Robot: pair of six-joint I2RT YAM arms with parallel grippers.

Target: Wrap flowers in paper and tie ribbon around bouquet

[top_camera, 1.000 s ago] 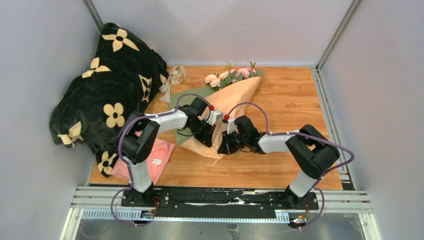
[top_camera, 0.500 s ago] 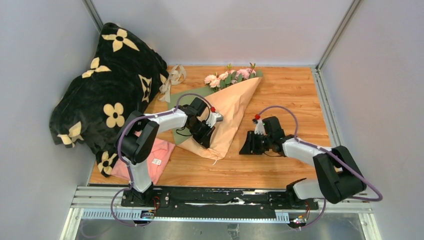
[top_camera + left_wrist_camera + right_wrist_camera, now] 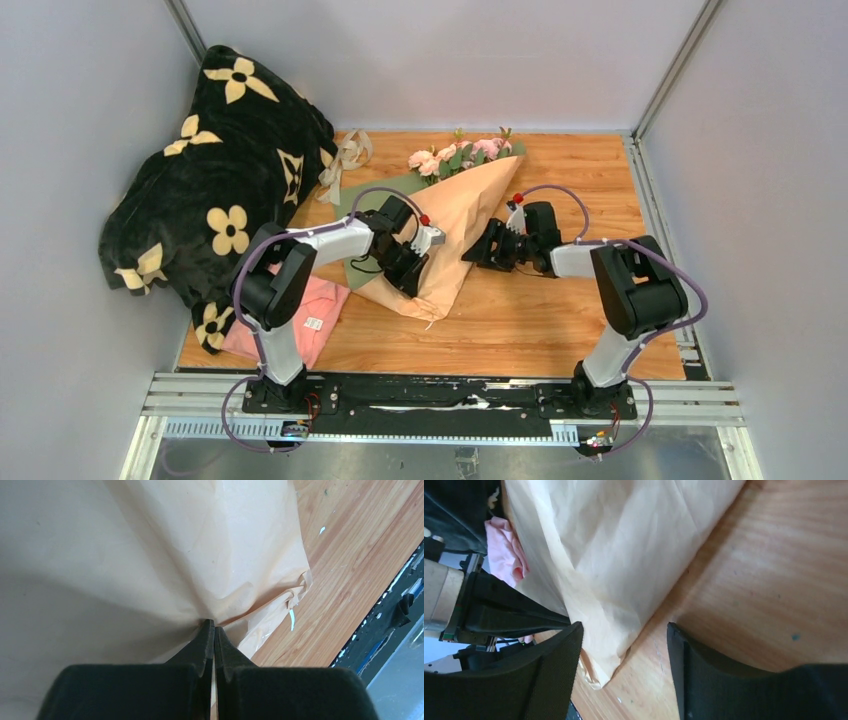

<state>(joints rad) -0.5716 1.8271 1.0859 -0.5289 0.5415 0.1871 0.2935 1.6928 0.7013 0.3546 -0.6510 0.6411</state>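
Right now I am watching the bouquet [image 3: 462, 212] lying flat on the wooden table [image 3: 570, 325], its long axis running diagonally: the narrow stem end is pointing toward the near left, and the pink flowers [image 3: 458, 153] are pointing at the far edge, spilling out of the wide mouth of the cone. My left gripper [image 3: 214, 630] is clamping a fold of the peach paper [image 3: 140, 550] low on the cone, jaws pressed tight together on it. My right gripper [image 3: 624, 632] is hanging just beside the cone's right edge with its jaws spread wide, gripping nothing. The cream ribbon [image 3: 344, 160] is lying in a loose heap at the far left, against the black blanket [image 3: 215, 175], well apart from both grippers. A pink cloth [image 3: 303, 318] is sitting near the left arm's base.
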